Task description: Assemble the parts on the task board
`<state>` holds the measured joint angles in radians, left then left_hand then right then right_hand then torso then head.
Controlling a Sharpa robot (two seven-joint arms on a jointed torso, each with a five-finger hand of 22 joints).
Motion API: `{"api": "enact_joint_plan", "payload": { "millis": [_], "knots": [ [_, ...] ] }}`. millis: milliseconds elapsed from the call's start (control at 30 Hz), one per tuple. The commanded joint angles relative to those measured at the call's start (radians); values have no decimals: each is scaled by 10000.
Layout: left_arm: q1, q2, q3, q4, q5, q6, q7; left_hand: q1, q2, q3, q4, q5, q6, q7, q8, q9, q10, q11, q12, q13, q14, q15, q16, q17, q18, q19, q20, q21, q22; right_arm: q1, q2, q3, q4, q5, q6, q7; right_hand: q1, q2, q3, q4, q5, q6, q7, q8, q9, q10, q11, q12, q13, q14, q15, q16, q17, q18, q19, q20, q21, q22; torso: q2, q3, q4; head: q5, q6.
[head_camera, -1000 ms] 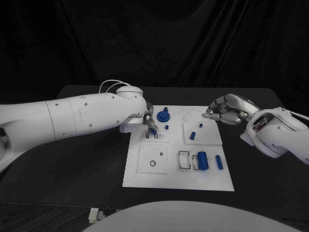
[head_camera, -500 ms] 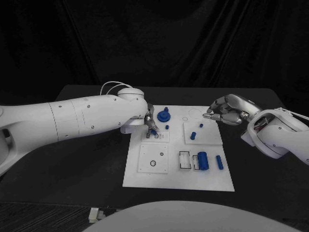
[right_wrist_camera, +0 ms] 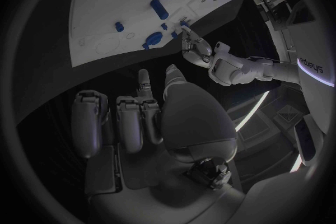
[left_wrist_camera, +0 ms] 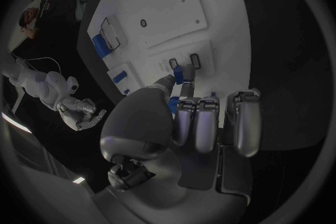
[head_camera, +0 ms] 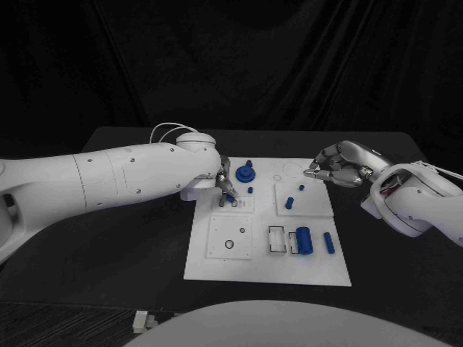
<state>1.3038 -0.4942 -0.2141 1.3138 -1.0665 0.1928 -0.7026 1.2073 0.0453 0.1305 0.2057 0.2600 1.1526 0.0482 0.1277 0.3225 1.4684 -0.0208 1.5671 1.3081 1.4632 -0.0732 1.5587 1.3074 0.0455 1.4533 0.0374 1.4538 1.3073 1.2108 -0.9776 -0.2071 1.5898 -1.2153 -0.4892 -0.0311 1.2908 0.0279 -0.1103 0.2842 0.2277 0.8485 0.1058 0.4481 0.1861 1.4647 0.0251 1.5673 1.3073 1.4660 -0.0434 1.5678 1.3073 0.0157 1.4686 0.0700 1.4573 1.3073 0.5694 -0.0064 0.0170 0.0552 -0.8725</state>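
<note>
The white task board (head_camera: 262,260) lies mid-table. My left hand (head_camera: 220,182) hovers over its far left part and pinches a small blue part (left_wrist_camera: 178,72) between thumb and a finger, right above two narrow slots (left_wrist_camera: 194,60). My right hand (head_camera: 337,165) hangs at the board's far right edge with its fingers curled in and nothing in them. On the board are a round blue piece (head_camera: 245,173), small blue pegs (head_camera: 290,203) and a thick blue cylinder (head_camera: 304,240) beside a slim one (head_camera: 328,243).
The black table (head_camera: 398,246) runs around the board on all sides. A white cable (head_camera: 167,127) loops over my left wrist. A small ring mark (head_camera: 228,244) sits on the board's near left panel.
My left arm has shifted very slightly while its hand stays over the slots with the blue part. The right hand has not moved.
</note>
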Motion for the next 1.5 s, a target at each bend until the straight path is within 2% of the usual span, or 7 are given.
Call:
{"api": "enact_joint_plan", "payload": {
  "millis": [33,867,1033,1333,1367,1433,1500],
  "knots": [
    [-21,4,8,41,-12,27,-271,-129,-12,10,95,-129,3,30,-55,17,967,-36,-34,2529,971,-32,-50,2326,6,-75,1,-41,971,-23,-16,6,20,-34,31,-179,111,-5,-77,3,-32,-39,-10,55,14,1061,45,35,2635,1048,84,30,2635,186,278,62,-32,2164,-6,0,-5,-1,-2],
    [-54,-65,8,109,-12,17,-251,-193,-160,149,182,-589,19,19,-95,65,924,-31,-88,2457,944,-25,-99,2248,17,-99,7,-98,950,-28,7,6,5,-49,112,-238,163,-5,-86,0,0,-50,-9,49,12,1061,44,35,2635,1048,82,30,2635,195,259,59,-68,2150,-2,3,-2,29,-2],
    [-56,-399,8,435,-12,-320,-193,-259,-352,116,205,-1181,130,-5,83,239,918,-54,-98,2446,946,-41,-100,2254,24,-111,0,-135,944,-29,-37,6,47,-73,32,-163,197,-17,-94,-8,4,-54,-9,47,12,1061,44,35,2635,1048,82,30,2635,194,261,58,-69,2150,-6,2,-4,14,-2],
    [36,-1576,13,1603,-12,-1649,598,-486,-645,-185,707,-1957,-1587,41,2208,2724,1002,-54,9,2590,1001,-35,-13,2412,2,-30,-22,-129,1098,-25,-92,8,403,-714,-333,-100,1272,-328,-119,-392,638,-417,32,-142,-64,1061,-6,35,2635,1048,37,30,2635,146,388,17,67,2216,-3,-1,-4,-67,-2],
    [74,-1740,13,1763,-12,-1860,777,-559,-670,-478,692,-1769,-2321,31,3155,3644,1024,-82,37,2627,1017,-27,15,2458,-14,1,32,-116,1156,-24,-75,9,489,-911,-388,-170,1329,-354,-127,-413,712,-497,42,-185,-86,1061,-13,35,2635,1048,30,30,2635,136,411,10,99,2231,-3,-2,-5,-77,-2],
    [157,-2093,14,2099,-12,-2311,1176,-660,-650,-734,826,-1527,-2747,8,3664,4100,1024,0,37,2627,1044,-42,64,2539,-17,34,8,-93,1210,-21,0,10,689,-1326,-504,-361,1480,-416,-146,-464,1049,-738,63,-312,-153,1061,-42,35,2635,1048,3,30,2635,114,465,-16,176,2265,-3,-2,-7,-64,-2],
    [221,-2419,15,2372,-12,-2677,1632,-846,-552,-1067,857,-1664,-3127,-6,4199,4521,1024,-23,37,2627,1064,-60,101,2600,-22,62,-3,-79,1258,-19,145,11,869,-1698,-595,-612,1529,-443,-163,-467,1325,-943,89,-414,-207,1061,-38,35,2635,1048,2,30,2635,104,488,-24,208,2281,-6,-6,-7,-49,-2]
  ]
}}
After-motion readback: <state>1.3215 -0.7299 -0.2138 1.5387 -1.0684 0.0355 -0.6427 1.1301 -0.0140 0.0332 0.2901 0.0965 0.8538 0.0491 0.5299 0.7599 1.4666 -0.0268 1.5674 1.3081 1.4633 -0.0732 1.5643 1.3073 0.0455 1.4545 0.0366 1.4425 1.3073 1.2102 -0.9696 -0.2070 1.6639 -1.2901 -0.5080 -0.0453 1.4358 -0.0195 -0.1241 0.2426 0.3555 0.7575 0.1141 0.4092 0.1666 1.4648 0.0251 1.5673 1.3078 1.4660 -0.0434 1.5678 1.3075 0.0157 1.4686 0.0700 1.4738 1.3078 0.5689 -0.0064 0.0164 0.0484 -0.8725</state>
